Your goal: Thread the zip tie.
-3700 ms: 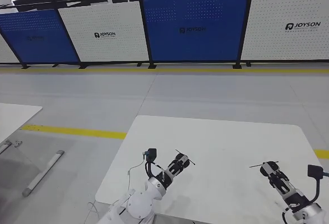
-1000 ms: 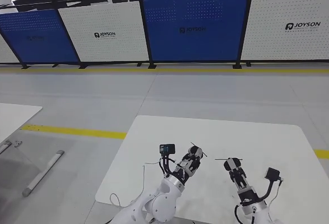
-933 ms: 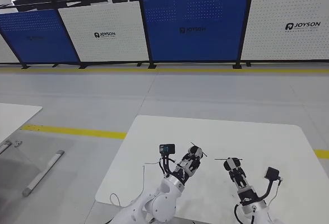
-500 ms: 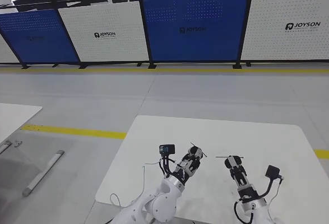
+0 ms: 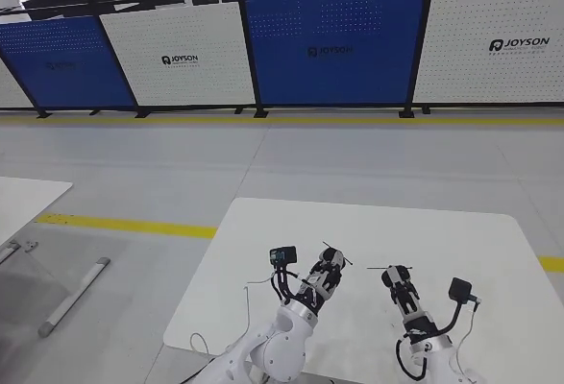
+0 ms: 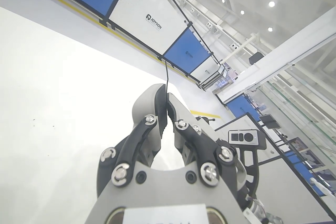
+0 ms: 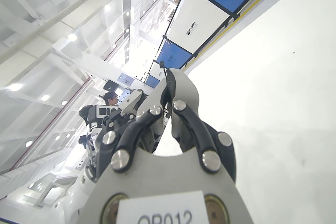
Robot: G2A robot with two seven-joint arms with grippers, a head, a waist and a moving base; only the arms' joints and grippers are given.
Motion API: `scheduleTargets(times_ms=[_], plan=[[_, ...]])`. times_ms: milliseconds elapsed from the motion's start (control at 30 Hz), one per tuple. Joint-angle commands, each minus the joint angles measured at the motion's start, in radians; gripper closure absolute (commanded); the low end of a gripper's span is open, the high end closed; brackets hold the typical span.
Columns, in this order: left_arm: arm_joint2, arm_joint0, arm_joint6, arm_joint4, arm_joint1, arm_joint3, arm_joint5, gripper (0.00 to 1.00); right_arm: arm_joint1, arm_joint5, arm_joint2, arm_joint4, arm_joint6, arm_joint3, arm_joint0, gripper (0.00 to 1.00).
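My left gripper (image 5: 331, 256) hovers over the near middle of the white table (image 5: 378, 226), shut on a thin black zip tie strand (image 6: 166, 75) that sticks out past its fingertips (image 6: 157, 96). A short way to its right, my right gripper (image 5: 390, 275) is shut on a black zip tie piece (image 5: 373, 269) whose small square head (image 7: 161, 63) shows just beyond the jaws. The left gripper (image 6: 167, 93) and right gripper (image 7: 169, 76) point roughly forward, side by side, with a small gap between them. I cannot tell whether the two black pieces are joined.
The table's far half (image 5: 406, 216) is bare, with grey floor and a yellow line (image 5: 128, 227) beyond it. A second table's corner (image 5: 12, 202) sits at far left. Blue and white partition panels (image 5: 330, 53) line the back.
Since 3.7 s ago both arms have drawn inward, the right one much farther left. In the last second the grippers only shifted slightly, each still holding its black piece.
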Motion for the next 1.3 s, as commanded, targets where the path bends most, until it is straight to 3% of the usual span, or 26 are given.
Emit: scheduleTargets(times_ms=[0, 133, 300, 600, 733, 900, 1267], plan=[[0.0, 0.0, 0.0, 0.0, 0.0, 0.0, 0.0, 1.0, 0.0, -0.025, 0.008, 0.025, 0.055, 0.003, 0.005, 1.0], [0.0, 0.0, 0.0, 0.0, 0.0, 0.0, 0.0, 1.0, 0.0, -0.078, 0.035, 0.074, 0.14, 0.015, 0.015, 1.0], [0.0, 0.0, 0.0, 0.0, 0.0, 0.0, 0.0, 1.0, -0.009, -0.035, 0.03, 0.066, 0.171, 0.03, 0.041, 1.0], [0.0, 0.0, 0.0, 0.0, 0.0, 0.0, 0.0, 1.0, -0.01, -0.033, 0.031, 0.06, 0.169, 0.028, 0.038, 1.0], [-0.002, 0.0, 0.001, -0.001, 0.0, 0.002, 0.001, 1.0, -0.017, -0.068, 0.028, 0.028, 0.123, 0.024, 0.016, 1.0], [-0.008, -0.004, 0.029, -0.008, -0.009, 0.012, 0.033, 1.0, -0.024, -0.132, 0.03, 0.002, 0.084, 0.028, 0.001, 1.0], [-0.006, -0.006, 0.034, -0.011, -0.012, 0.014, 0.038, 1.0, -0.028, -0.115, 0.032, 0.008, 0.096, 0.028, 0.007, 1.0]])
